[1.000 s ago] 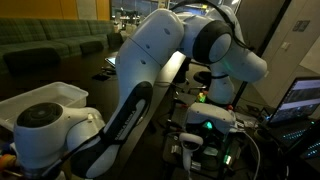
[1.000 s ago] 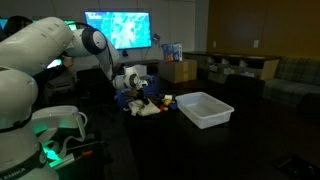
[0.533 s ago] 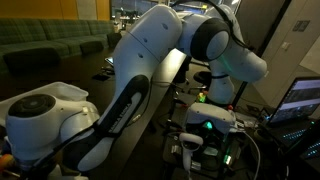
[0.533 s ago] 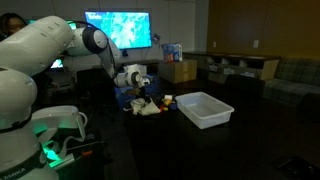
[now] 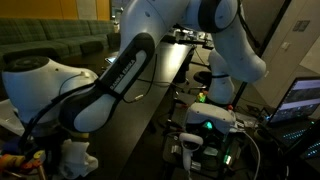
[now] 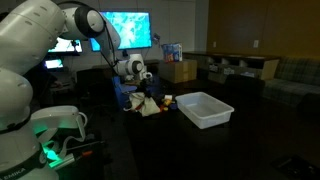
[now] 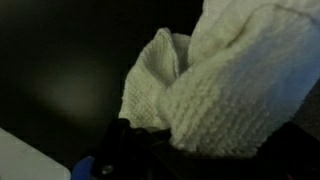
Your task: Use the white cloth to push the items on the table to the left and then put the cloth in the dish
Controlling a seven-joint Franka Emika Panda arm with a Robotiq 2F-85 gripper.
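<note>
The white cloth (image 7: 215, 85) fills most of the wrist view, bunched up and hanging close to the camera from my dark jaws (image 7: 150, 158). My gripper (image 6: 134, 72) is shut on it and hovers above a small pile of coloured items (image 6: 148, 106) on the dark table. The white dish (image 6: 205, 110), a rectangular tub, stands beside the pile, apart from the gripper. In an exterior view the arm (image 5: 150, 60) hides most of the table; a few coloured items (image 5: 20, 160) show at the bottom corner.
A lit screen (image 6: 118, 28) and a box (image 6: 180, 70) stand behind the table. The arm's base with green lights (image 6: 55, 135) is in the foreground. A laptop (image 5: 300, 100) and cabling (image 5: 215, 140) sit beside the arm's base.
The arm has lifted and swung, so the gripper with the cloth now sits higher above the pile. In an exterior view the arm has moved in front of the white dish.
</note>
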